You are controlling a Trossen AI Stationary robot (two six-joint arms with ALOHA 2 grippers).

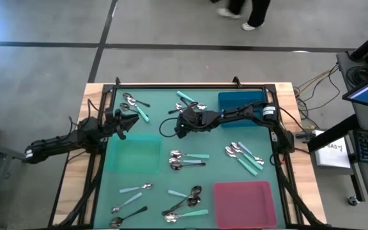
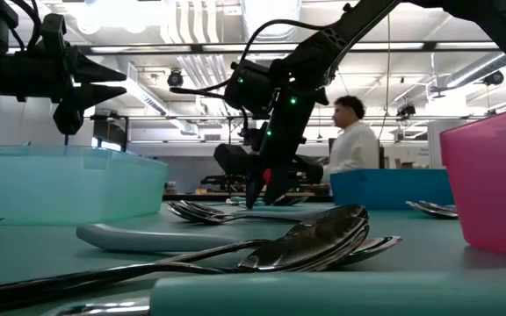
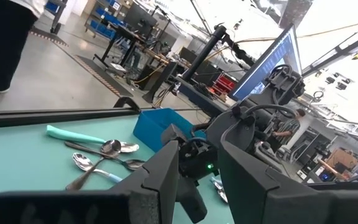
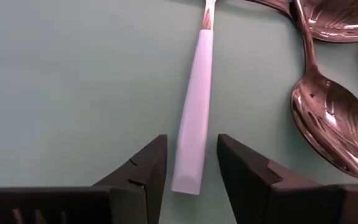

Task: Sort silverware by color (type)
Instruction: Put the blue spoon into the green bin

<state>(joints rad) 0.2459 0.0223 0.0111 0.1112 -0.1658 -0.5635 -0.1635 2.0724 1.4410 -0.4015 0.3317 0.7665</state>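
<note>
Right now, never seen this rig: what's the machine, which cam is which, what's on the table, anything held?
Two dark robot arms work at a green table. One camera looks straight down, one sits at table height, and one rides each wrist. Small spoons lie scattered, with teal, pale blue or dark handles, among a teal tray, a blue tray and a pink tray. The right gripper has its jaws open on either side of a pale blue-handled spoon, not yet closed on it. The left gripper hangs open above the table's left side, empty. Nothing is held.

Table (image 1: pixel 165 185) w/ spoons (image 1: pixel 187 160), trays (image 1: pixel 245 203)
</note>
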